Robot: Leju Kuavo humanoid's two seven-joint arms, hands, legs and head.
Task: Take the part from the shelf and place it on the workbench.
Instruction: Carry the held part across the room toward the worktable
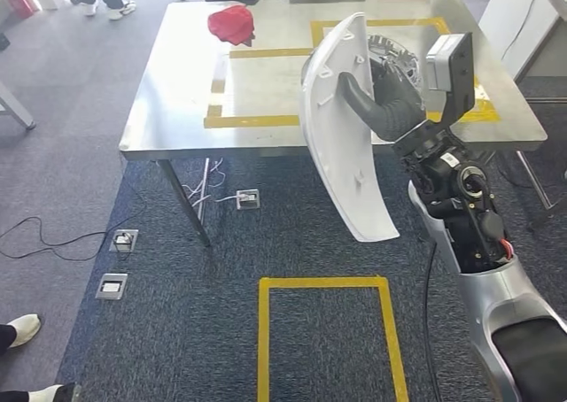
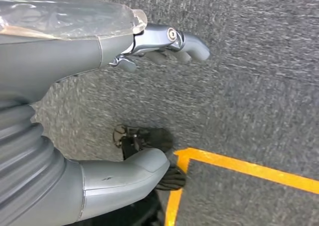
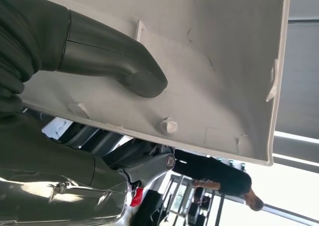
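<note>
The part (image 1: 337, 132) is a large curved white plastic panel. My right hand (image 1: 384, 101) grips it upright in front of the steel workbench (image 1: 174, 83), its top over the bench's near edge and its lower end hanging above the carpet. In the right wrist view my thumb (image 3: 112, 61) presses on the panel's ribbed inner face (image 3: 211, 61) and the darker fingers (image 3: 150, 164) curl behind its edge. My left hand (image 2: 112, 101) hangs over the carpet with thumb and fingers (image 2: 169, 39) apart, holding nothing.
Yellow tape marks a rectangle (image 1: 267, 119) on the bench top, beside a red cloth (image 1: 232, 23) at the back. A round metal part (image 1: 394, 52) lies behind the panel. A yellow tape square (image 1: 328, 282) marks the carpet. Floor sockets (image 1: 124, 240) and cables lie left. People stand around.
</note>
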